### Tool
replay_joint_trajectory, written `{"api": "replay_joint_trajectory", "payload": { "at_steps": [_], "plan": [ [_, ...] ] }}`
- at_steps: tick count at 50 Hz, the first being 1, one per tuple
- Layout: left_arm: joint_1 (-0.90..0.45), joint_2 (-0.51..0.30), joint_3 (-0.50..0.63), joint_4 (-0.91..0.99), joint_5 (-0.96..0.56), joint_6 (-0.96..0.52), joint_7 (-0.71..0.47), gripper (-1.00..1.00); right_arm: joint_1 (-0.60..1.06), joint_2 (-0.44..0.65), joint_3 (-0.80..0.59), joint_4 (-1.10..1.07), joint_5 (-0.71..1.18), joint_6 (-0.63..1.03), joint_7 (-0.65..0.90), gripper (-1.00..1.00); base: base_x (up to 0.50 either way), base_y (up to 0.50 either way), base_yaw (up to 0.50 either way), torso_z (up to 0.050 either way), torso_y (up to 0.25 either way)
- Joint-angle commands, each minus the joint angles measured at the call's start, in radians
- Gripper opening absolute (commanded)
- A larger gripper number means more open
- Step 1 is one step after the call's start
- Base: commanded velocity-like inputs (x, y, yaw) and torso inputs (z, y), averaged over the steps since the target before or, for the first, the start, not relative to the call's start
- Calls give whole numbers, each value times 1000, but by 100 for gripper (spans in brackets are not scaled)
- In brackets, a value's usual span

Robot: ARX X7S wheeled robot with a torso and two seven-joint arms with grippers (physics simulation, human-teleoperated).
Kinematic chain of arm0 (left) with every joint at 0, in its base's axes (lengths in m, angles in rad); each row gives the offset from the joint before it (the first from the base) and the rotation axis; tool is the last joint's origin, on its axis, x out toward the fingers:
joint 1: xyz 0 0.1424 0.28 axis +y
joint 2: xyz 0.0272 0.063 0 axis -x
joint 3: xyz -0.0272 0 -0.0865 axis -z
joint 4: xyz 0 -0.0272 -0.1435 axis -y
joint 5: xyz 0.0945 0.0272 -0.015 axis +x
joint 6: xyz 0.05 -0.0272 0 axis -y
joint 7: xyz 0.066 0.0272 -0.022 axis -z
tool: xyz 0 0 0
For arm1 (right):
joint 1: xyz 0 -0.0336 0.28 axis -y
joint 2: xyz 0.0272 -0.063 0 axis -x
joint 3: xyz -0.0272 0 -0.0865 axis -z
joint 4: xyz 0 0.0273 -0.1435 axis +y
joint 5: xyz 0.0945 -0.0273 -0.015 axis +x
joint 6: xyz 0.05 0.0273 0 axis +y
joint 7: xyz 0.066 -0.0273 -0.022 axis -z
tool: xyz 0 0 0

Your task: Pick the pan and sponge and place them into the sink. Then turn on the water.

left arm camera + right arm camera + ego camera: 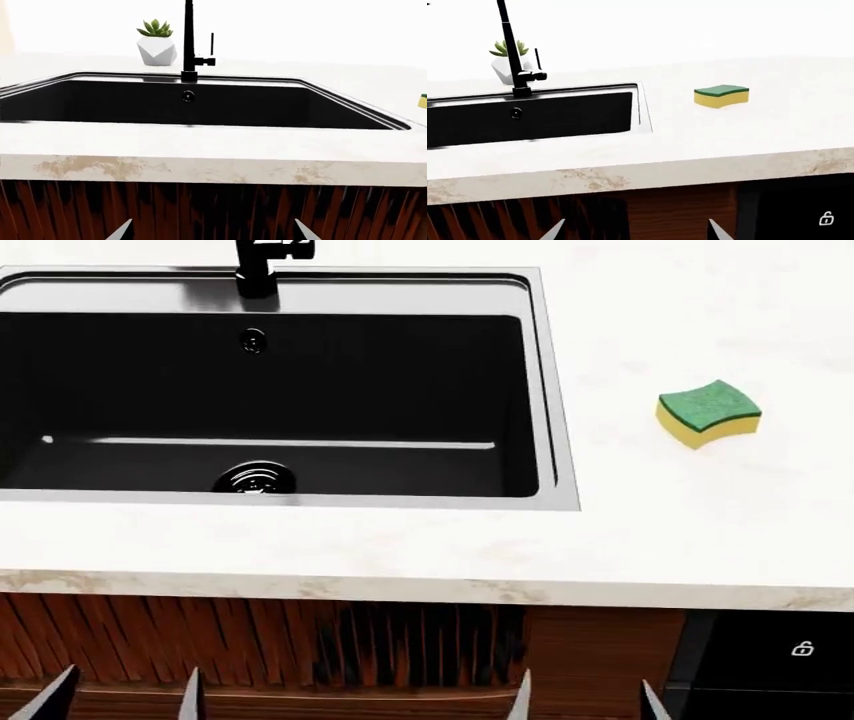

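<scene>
Both grippers low in front of the cabinet, sponge on the counter, sink with no item inside.

The left gripper (123, 695) and right gripper (585, 695) show only fingertips at the bottom of head view, spread apart w/ nothing between them, below the countertop (400, 550) edge. The sponge (709, 413) lies green side up on the counter, to the right of the sink (554, 440) and apart from its rim. In the basin only the drain (254, 478) and overflow hole (252, 339) are visible. The faucet (189, 40) stands at the back rim, a small potted plant (157, 42) beside it. No pan in any view.
</scene>
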Motion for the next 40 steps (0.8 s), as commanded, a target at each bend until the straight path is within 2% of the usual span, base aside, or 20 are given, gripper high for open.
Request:
{"api": "replay_joint_trajectory", "payload": {
  "at_steps": [1,4,9,17,30,40],
  "plan": [
    [-76,-36,-17,224,0,-260,-2,100,20,56,71,-311,98,262,39,100,0,0,0,0,0],
    [-121,-64,-42,326,-37,-388,2,100,90,122,46,-443,76,469,77,100,0,0,0,0,0],
    [-235,-75,-70,452,-103,-631,-14,100,216,171,91,-579,168,730,85,100,0,0,0,0,0],
    [-336,-83,-95,532,-157,-835,-33,100,376,242,116,-680,234,1023,102,100,0,0,0,0,0],
    [-386,-103,-103,554,-179,-920,-44,100,521,272,183,-742,323,1263,89,100,0,0,0,0,0],
    [-377,-91,-101,538,-180,-914,-61,100,493,274,209,-751,334,1267,90,100,5,-9,0,0,0]
  ]
}}
